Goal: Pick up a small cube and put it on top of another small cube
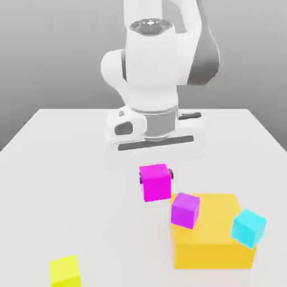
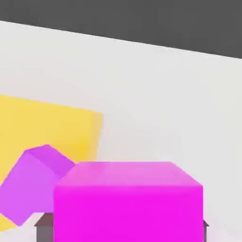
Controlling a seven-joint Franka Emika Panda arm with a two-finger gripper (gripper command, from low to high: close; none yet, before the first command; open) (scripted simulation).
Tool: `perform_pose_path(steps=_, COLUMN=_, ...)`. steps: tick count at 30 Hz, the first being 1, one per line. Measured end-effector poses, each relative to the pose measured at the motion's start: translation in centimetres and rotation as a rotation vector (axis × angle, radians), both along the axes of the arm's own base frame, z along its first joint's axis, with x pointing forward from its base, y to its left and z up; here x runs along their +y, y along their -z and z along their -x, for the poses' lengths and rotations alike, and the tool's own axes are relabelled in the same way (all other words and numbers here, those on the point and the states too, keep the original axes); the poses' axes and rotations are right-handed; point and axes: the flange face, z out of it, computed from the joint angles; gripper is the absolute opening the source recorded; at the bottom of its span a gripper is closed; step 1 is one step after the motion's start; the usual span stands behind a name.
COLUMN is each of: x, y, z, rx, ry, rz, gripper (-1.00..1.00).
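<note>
A small, plain, bright magenta-pink cube [image 1: 156,183] hangs above the table [image 1: 84,185], gripped between the jaws [image 1: 156,175], nearly upright, slightly turned.

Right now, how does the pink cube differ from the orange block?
The pink cube is small; the orange block is much bigger. The pink cube is held up in the gripper; the orange block sits on the table. Both are plain, single-coloured and box-shaped.
</note>
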Motion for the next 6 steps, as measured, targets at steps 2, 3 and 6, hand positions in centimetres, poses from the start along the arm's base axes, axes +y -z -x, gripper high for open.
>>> perform_pose_path(steps=2, x=1.2, y=2.2, z=0.4, rx=-0.002, ry=-0.053, rz=0.009, gripper=-1.00)
perform_pose_path(steps=3, x=1.4, y=3.1, z=0.5, rx=-0.002, ry=-0.061, rz=0.010, gripper=1.00)
perform_pose_path(steps=6, x=1.4, y=3.1, z=0.5, rx=-0.002, ry=-0.061, rz=0.010, gripper=1.00)
